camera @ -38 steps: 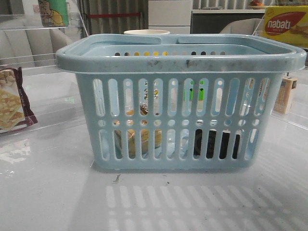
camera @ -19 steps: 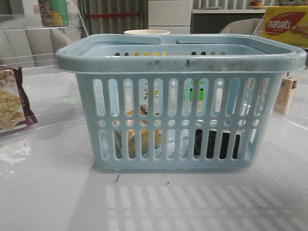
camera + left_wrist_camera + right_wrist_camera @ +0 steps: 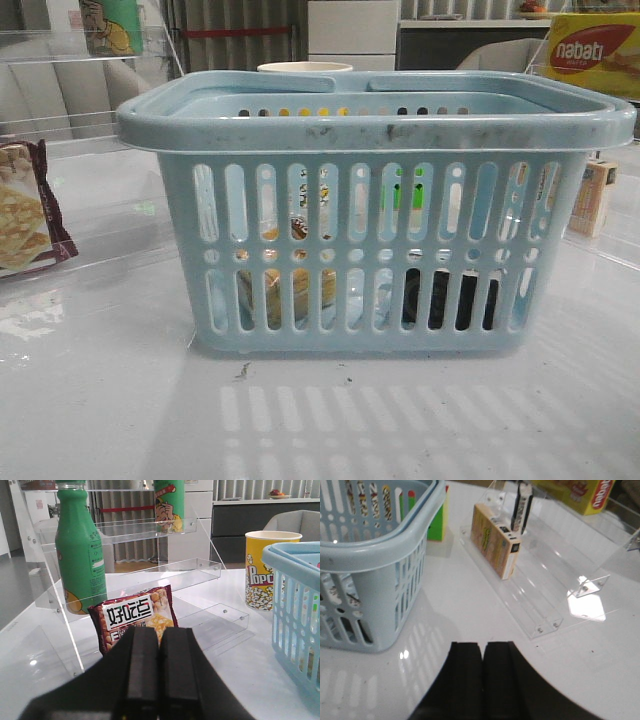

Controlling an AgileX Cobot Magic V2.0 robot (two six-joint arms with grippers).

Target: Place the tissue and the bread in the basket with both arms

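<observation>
The basket stands upright on the counter, and I hold nothing from it. Through its front slots I see the bread lying on the basket floor toward my left side, and the tissue on the floor toward my right. My left gripper is outside the basket, beyond its left end, its jaws pressed together with nothing between them; a snack packet stands ahead of it. My right gripper is off the basket's right end, jaws likewise closed and empty, near a small carton.
</observation>
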